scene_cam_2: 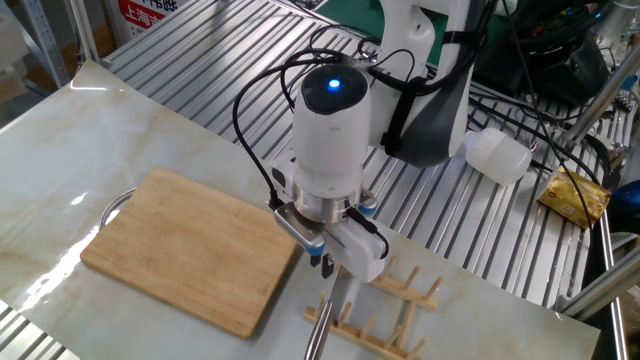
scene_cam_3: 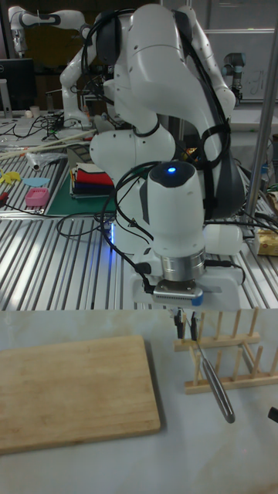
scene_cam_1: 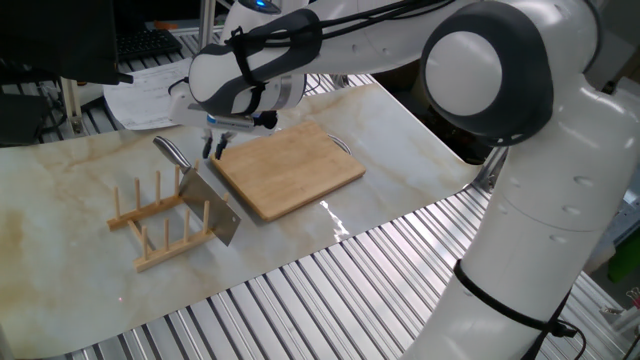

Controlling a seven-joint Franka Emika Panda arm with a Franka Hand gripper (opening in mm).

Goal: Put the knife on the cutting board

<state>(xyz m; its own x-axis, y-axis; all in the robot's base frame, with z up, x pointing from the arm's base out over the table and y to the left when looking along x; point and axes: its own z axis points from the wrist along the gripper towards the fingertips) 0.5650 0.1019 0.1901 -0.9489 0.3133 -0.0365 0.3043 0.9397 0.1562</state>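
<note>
One cleaver in the peg rack, gripper poised above its handle, board bare.

Most of the knife [scene_cam_1: 200,190] blade is in plain view in the wooden peg rack [scene_cam_1: 163,218] whose pegs it leans among; in the tall fixed view only the slim silver handle shows, and the blade is up among the pegs near the gripper. The gripper [scene_cam_3: 185,327] hangs just over the handle's upper end, fingers close together with a narrow gap, holding nothing; whether they touch the handle cannot be told. The cutting board [scene_cam_2: 190,249] lies flat just beside the rack, its metal loop at the far end. Papers [scene_cam_1: 150,92] and a white plastic bottle [scene_cam_2: 497,155] sit off on the slatted metal bench.
</note>
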